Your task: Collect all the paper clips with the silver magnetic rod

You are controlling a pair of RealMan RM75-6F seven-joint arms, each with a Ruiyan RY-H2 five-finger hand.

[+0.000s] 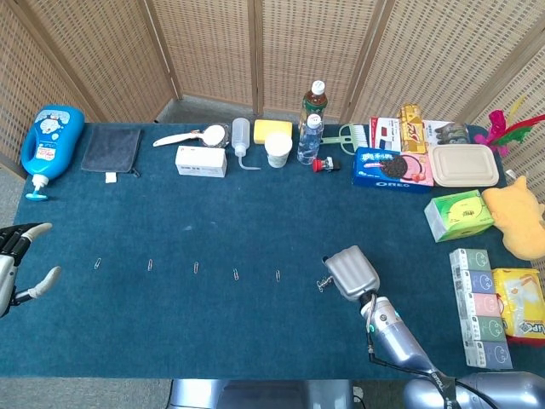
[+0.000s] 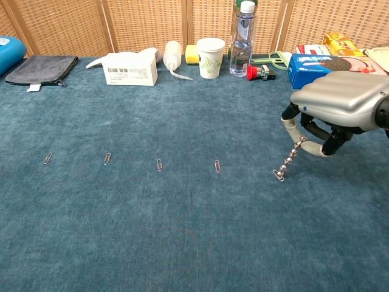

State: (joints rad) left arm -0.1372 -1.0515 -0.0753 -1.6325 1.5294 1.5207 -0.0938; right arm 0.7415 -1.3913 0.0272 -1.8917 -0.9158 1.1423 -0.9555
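Right robot hand [image 2: 331, 115], grey-shelled, is seen low over the blue carpeted tabletop [image 2: 182, 231] at the right of the chest view. Its fingers are curled down and closed around the upper end of the silver magnetic rod [image 2: 290, 158], which is held tilted, lower tip down and to the left. The tip is at or just above the tabletop; contact cannot be confirmed. Small silver paper clips [image 2: 279, 175] are seen clustered at the rod's tip, touching it.

Five more silver paper clips are laid in a row to the left of the rod, well apart from one another: nearest clip [image 2: 217, 165], second clip [image 2: 159, 165], third clip, fourth clip, farthest clip [image 2: 47, 158]. All lie flat on the tabletop, none touched by the rod.

Left robot hand [image 1: 19, 264] is seen in the head view at the far left edge of the tabletop. Nothing is held; its fingers are spread apart.

Along the back edge are noted: white paper cup [image 2: 210, 57], clear plastic water bottle [image 2: 242, 38], white cardboard box with a barcode label [image 2: 129, 68], blue Oreo biscuit box [image 2: 325, 70], dark grey zipped pouch [image 2: 41, 68], blue detergent bottle [image 1: 51, 141].
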